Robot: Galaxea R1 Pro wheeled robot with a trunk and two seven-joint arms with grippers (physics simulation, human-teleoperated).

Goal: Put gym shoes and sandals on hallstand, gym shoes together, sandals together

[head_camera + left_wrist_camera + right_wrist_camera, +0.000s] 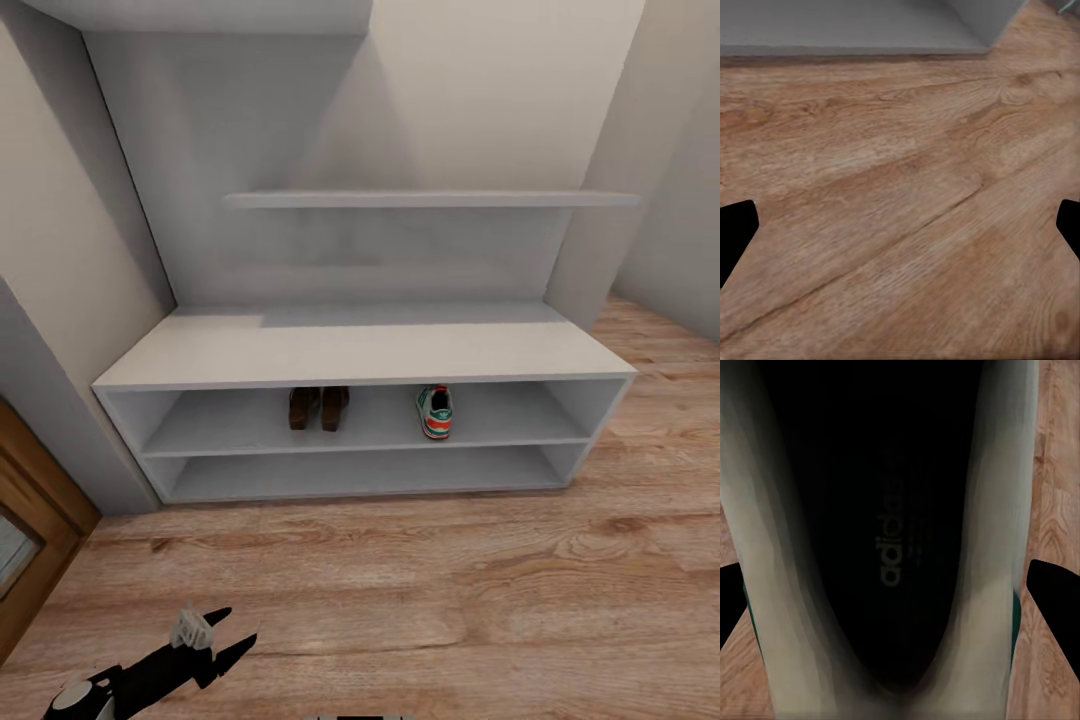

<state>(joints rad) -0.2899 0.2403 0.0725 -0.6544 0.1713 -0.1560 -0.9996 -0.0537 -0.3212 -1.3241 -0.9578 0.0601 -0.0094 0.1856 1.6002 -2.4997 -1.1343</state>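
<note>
Shoes already sit on the shoe rack (pixel 360 350): two brown sandals (pixel 318 407) side by side on the upper shelf, and one gym shoe (pixel 434 411) well apart from them. The second gym shoe (pixel 892 540) is right up against the right pincer (pixel 900 592), whose fingers sit on each side of it; I cannot tell if it grips. The left pincer (pixel 900 225) is spread wide and holds nothing, above the floor (pixel 900 187).

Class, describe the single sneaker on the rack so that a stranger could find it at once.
Find the low white hallstand against the wall. On its upper open shelf, right of centre, stands one gym shoe. Unlike the brown sandals to its left, it is white with green stripes and red-orange sole.
</note>
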